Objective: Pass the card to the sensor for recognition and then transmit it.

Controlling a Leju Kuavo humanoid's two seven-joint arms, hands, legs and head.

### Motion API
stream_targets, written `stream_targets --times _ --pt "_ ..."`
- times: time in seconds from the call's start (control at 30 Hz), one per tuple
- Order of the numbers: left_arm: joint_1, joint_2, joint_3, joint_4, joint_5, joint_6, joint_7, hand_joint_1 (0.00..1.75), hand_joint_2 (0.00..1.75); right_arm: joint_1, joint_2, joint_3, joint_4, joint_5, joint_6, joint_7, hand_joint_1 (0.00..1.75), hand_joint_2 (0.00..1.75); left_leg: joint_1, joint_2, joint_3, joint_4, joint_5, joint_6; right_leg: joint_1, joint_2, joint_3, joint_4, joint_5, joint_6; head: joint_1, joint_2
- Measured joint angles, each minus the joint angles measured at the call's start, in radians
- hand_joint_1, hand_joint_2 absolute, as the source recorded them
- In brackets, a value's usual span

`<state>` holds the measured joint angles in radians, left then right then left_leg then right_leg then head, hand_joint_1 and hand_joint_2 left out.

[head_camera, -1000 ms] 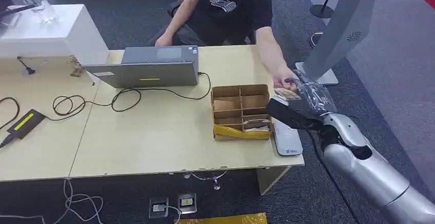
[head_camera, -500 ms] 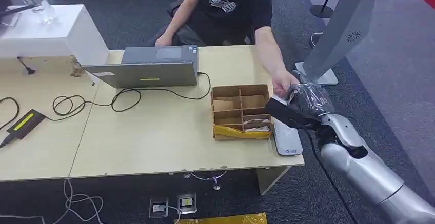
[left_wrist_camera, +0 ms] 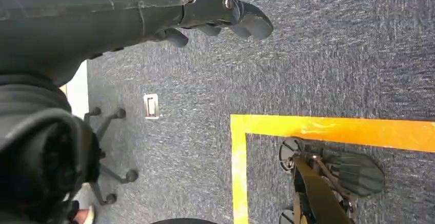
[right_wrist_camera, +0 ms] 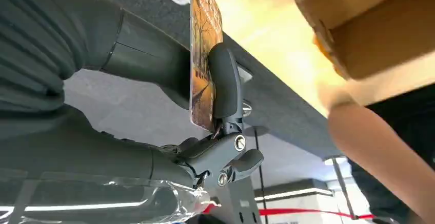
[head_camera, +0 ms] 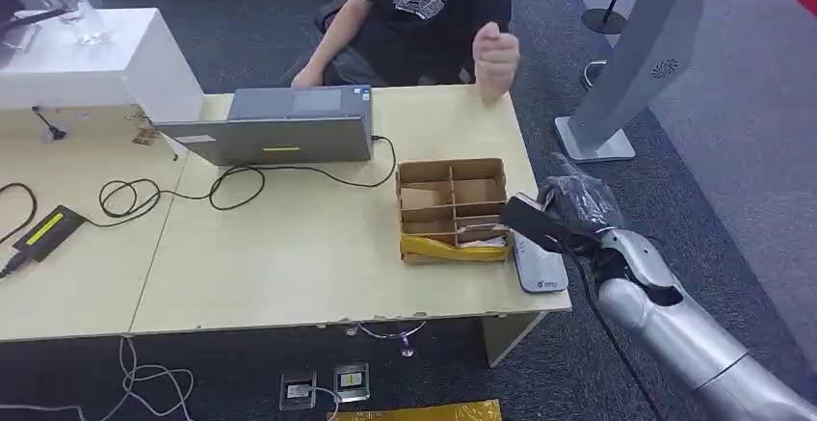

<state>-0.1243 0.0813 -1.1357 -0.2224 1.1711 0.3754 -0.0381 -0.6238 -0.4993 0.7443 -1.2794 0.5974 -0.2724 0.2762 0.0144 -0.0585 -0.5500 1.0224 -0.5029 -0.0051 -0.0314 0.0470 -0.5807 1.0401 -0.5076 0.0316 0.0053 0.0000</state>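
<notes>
Right wrist view: our right hand (right_wrist_camera: 205, 106) fingers (right_wrist_camera: 224, 83) clamp the orange printed card (right_wrist_camera: 204, 39) edge-on, presumably for the white sensor pad (head_camera: 538, 262); left-hand fingers (left_wrist_camera: 225, 14) apart.

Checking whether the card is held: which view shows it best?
Right wrist view: the card appears edge-on, pinched between the right hand's thumb and fingers. In the head view that hand hides it. The left wrist view faces carpet.

The right hand (right_wrist_camera: 169, 106) pinches an orange card (right_wrist_camera: 202, 55) near the cardboard box (right_wrist_camera: 369, 24).
</notes>
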Motion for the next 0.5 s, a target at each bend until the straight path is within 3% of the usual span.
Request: stream_targets --times 0.2,0.5 --pt "0.0 -0.002 -0.001 0.0 0.0 0.003 0.0 0.0 0.0 0.021 0.006 -0.001 0.073 -0.034 -0.041 -0.018 1.75 1.75 0.0 0.001 0.0 0.0 0.0 0.0 0.0 0.0 0.0 0.0 0.0 0.0 0.0 0.0" --pt "0.001 -0.002 -0.008 0.0 0.0 0.006 0.001 0.0 0.0 0.049 -0.004 -0.005 0.109 -0.057 -0.048 -0.013 1.75 1.75 0.0 0.002 0.0 0.0 0.0 0.0 0.0 0.001 -0.001 0.0 0.0 0.0 0.0 0.0"
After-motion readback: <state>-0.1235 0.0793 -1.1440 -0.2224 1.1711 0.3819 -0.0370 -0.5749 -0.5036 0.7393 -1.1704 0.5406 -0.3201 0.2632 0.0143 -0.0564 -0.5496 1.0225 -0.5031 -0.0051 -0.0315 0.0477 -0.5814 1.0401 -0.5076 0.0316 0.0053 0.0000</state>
